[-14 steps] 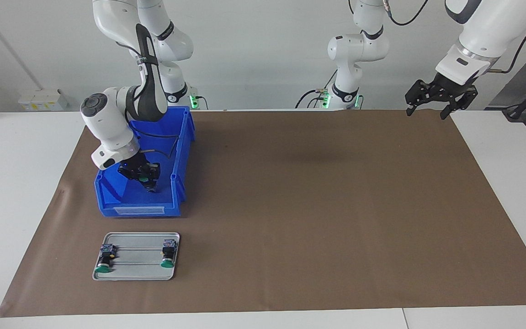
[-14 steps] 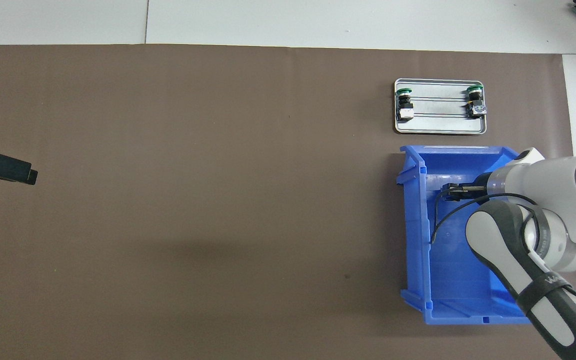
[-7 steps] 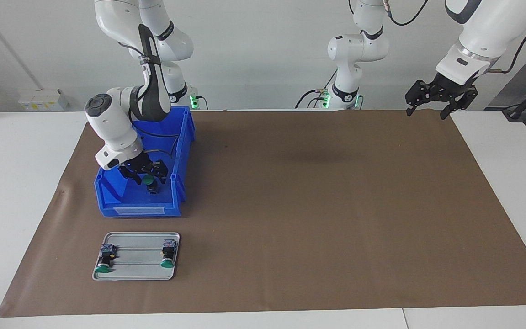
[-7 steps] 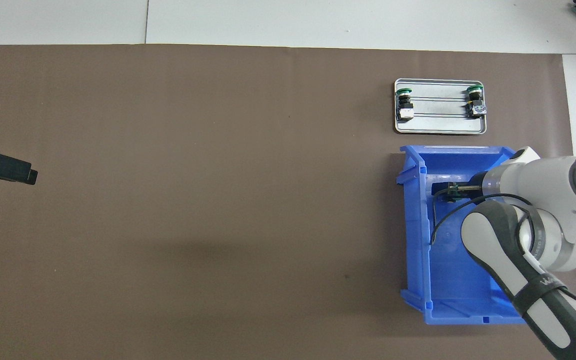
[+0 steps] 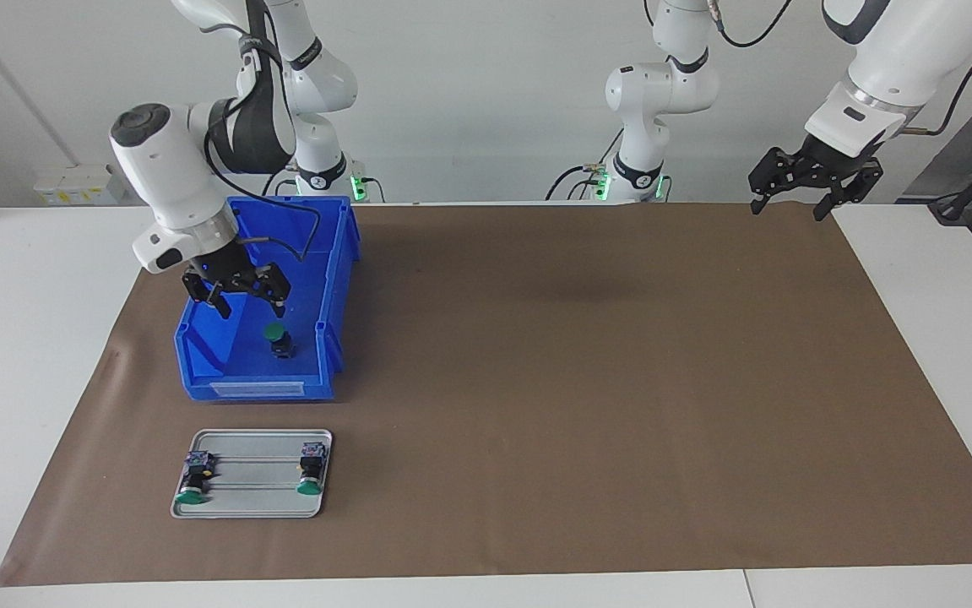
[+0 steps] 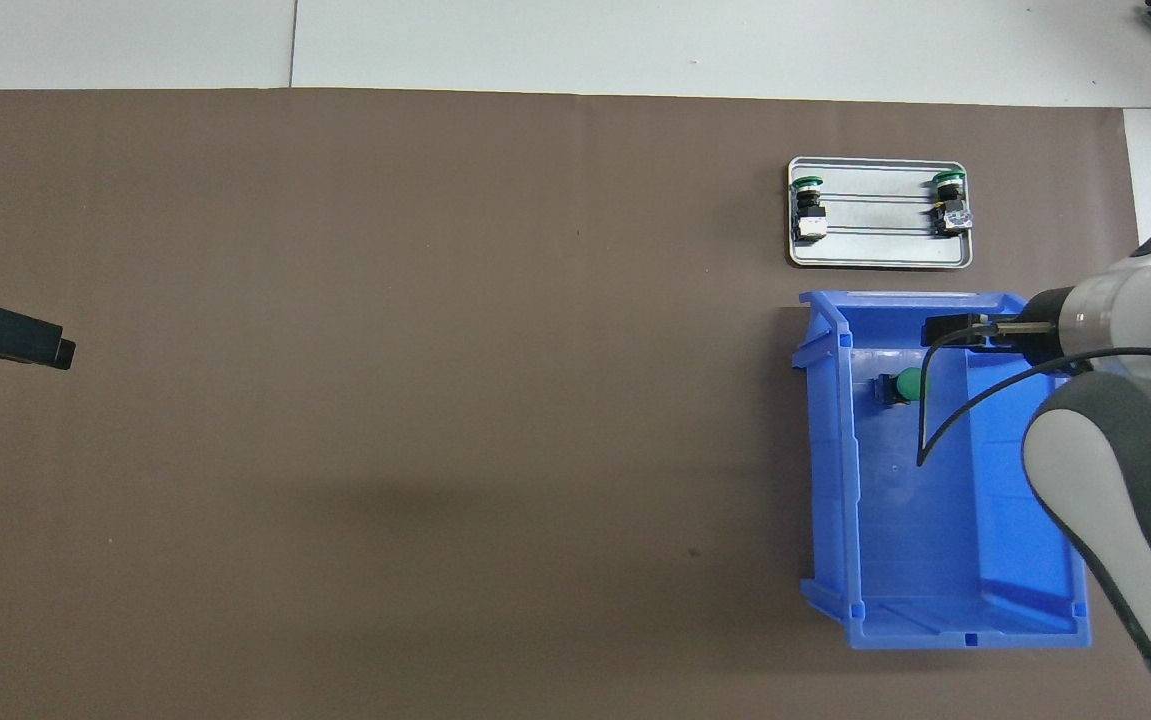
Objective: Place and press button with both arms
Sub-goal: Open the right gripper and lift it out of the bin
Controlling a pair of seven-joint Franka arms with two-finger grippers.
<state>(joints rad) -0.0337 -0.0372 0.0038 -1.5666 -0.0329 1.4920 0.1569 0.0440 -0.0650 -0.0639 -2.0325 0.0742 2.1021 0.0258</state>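
A green-capped push button (image 5: 277, 339) is standing upright on the floor of a blue storage bin (image 5: 327, 253), toward the bin's end farther from the robots, as the right gripper (image 5: 236, 297) is hanging above the bin with its fingers spread wide and nothing between them. The button is touching neither fingertip; it is sitting apart from the claw, cap up, which looks like the way a button would need to stand to be pushed from above. In the overhead view the same button (image 6: 903, 386) is showing just inside the bin (image 6: 835, 480), with the right gripper (image 6: 953, 331) over the bin's interior beside it.

Two more green-capped buttons (image 5: 192, 480) (image 5: 310, 470) are lying on their sides in a shallow metal tray (image 5: 253, 507) on the brown mat (image 5: 587, 397), farther from the robots than the bin, probably as the stock to be moved.

The left gripper (image 5: 792, 200) is waiting in the air over the mat's edge at the left arm's end of the table, its fingers also parted and empty; judging by the task, the pressing is not yet done.
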